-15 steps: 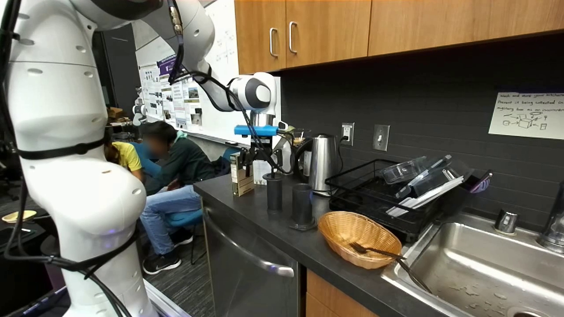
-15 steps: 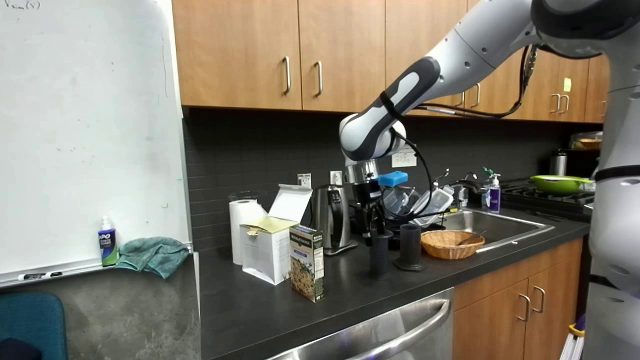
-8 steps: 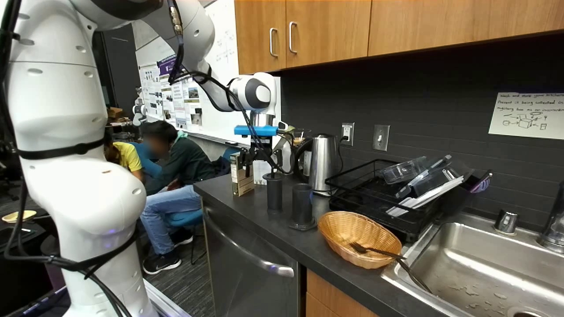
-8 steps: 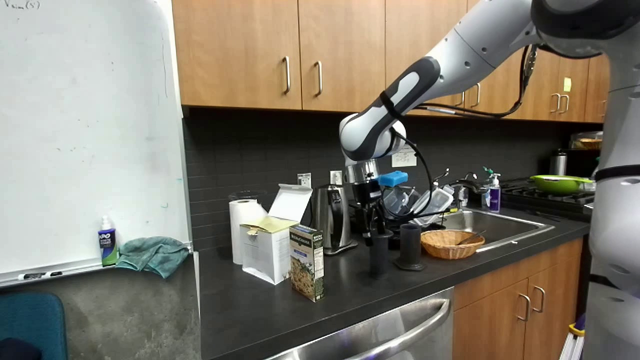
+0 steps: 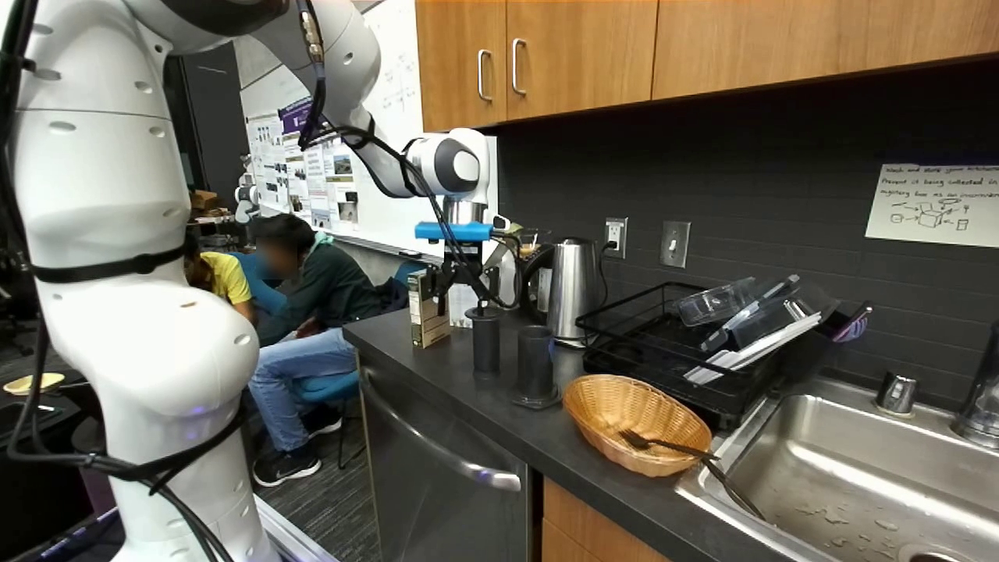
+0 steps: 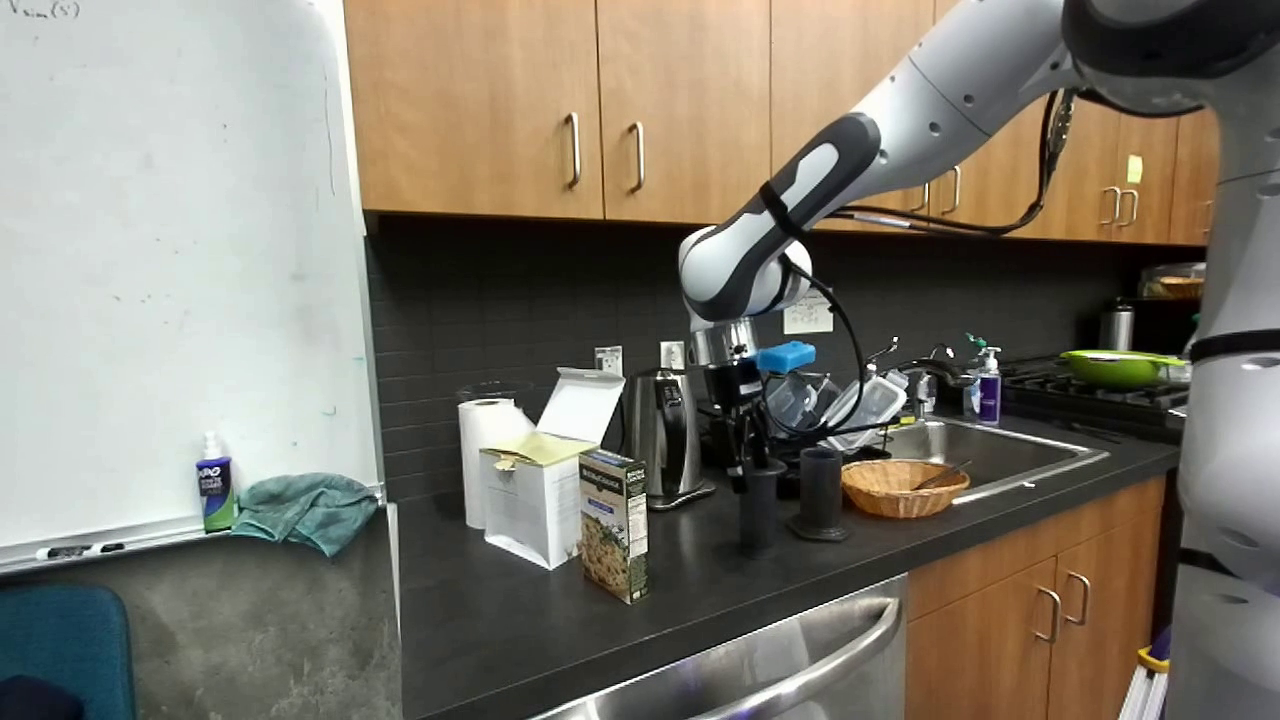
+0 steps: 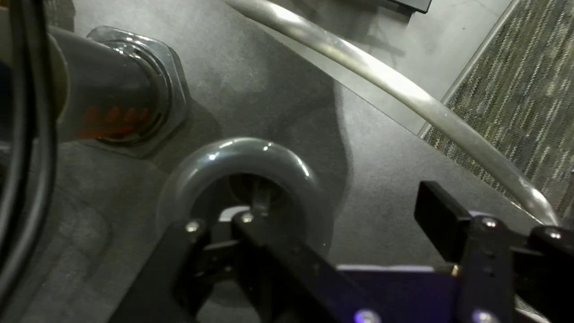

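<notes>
My gripper (image 5: 462, 306) points down and is open, with its fingers apart in the wrist view (image 7: 350, 215). It is at a dark grey tube with a rounded rim (image 5: 486, 347), upright on the counter. One finger is over or in the tube's mouth; the other is outside, apart from the rim (image 7: 244, 154). I cannot tell whether the first finger touches the tube. The tube also shows in an exterior view (image 6: 758, 510) below the gripper (image 6: 750, 474). A second dark cylinder with a flat, angular base (image 5: 535, 363) stands beside it, also in the wrist view (image 7: 107, 85).
A wicker basket (image 5: 593, 406) with a fork stands by the sink (image 5: 788, 468). A dish rack (image 5: 624, 355) and steel kettle (image 5: 572, 293) are behind. A food box (image 6: 613, 525), open white box (image 6: 520, 510) and paper roll (image 6: 475, 470) stand nearby. The counter edge is close.
</notes>
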### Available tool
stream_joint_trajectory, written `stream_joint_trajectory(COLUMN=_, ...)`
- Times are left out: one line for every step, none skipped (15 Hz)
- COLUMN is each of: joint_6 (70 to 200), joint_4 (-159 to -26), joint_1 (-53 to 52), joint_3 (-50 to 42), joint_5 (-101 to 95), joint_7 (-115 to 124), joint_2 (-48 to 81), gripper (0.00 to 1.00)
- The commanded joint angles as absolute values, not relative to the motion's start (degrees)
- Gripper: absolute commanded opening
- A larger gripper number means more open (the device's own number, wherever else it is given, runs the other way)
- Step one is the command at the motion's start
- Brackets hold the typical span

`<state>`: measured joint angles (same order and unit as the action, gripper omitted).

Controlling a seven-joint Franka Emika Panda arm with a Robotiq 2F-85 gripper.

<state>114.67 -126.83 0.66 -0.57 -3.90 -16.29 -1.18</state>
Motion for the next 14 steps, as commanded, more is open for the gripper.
stream_joint_trajectory(joint_6=114.90, joint_4=-126.94, joint_1=0.69, joint_3=-0.70, joint_5=-4.43, joint_7=-16.04, joint_2=-1.81, gripper=0.53)
stream_joint_trajectory(joint_6=114.87, joint_4=-126.95, joint_1=0.70, joint_3=-0.71, joint_5=-4.42, joint_7=-16.02, joint_2=-1.82, gripper=0.45)
stream_joint_trajectory(joint_6=114.87, joint_4=-126.92, joint_1=0.71, joint_3=-0.72, joint_5=-4.42, joint_7=-16.04, joint_2=-1.79, gripper=0.36)
stream_joint_trajectory(joint_6=114.89, joint_4=-126.90, joint_1=0.72, joint_3=-0.73, joint_5=-4.42, joint_7=-16.04, joint_2=-1.75, gripper=0.29)
stream_joint_trajectory(joint_6=114.84, joint_4=-126.90, joint_1=0.73, joint_3=-0.74, joint_5=-4.37, joint_7=-16.04, joint_2=-1.78, gripper=0.22)
stream_joint_trajectory(joint_6=114.86, joint_4=-126.88, joint_1=0.75, joint_3=-0.76, joint_5=-4.38, joint_7=-16.05, joint_2=-1.75, gripper=0.13)
stream_joint_trajectory(joint_6=114.80, joint_4=-126.85, joint_1=0.77, joint_3=-0.78, joint_5=-4.39, joint_7=-16.03, joint_2=-1.78, gripper=0.09)
stream_joint_trajectory(joint_6=114.77, joint_4=-126.78, joint_1=0.81, joint_3=-0.82, joint_5=-4.41, joint_7=-16.01, joint_2=-1.80, gripper=0.03)
stream_joint_trajectory(joint_6=114.78, joint_4=-126.61, joint_1=0.89, joint_3=-0.87, joint_5=-4.43, joint_7=-16.01, joint_2=-1.77, gripper=0.08)
stream_joint_trajectory(joint_6=114.76, joint_4=-126.63, joint_1=0.94, joint_3=-0.91, joint_5=-4.45, joint_7=-15.98, joint_2=-1.82, gripper=0.08)
stream_joint_trajectory(joint_6=114.59, joint_4=-126.52, joint_1=0.94, joint_3=-0.94, joint_5=-4.48, joint_7=-15.90, joint_2=-1.83, gripper=0.06)
stream_joint_trajectory(joint_6=114.51, joint_4=-126.45, joint_1=0.96, joint_3=-1.00, joint_5=-4.47, joint_7=-15.89, joint_2=-1.85, gripper=0.06)
stream_joint_trajectory(joint_6=114.16, joint_4=-126.41, joint_1=0.95, joint_3=-1.00, joint_5=-4.61, joint_7=-15.62, joint_2=-2.14, gripper=0.06)
stream_joint_trajectory(joint_6=113.99, joint_4=-126.34, joint_1=0.95, joint_3=-1.02, joint_5=-4.75, joint_7=-15.55, joint_2=-2.29, gripper=0.06)
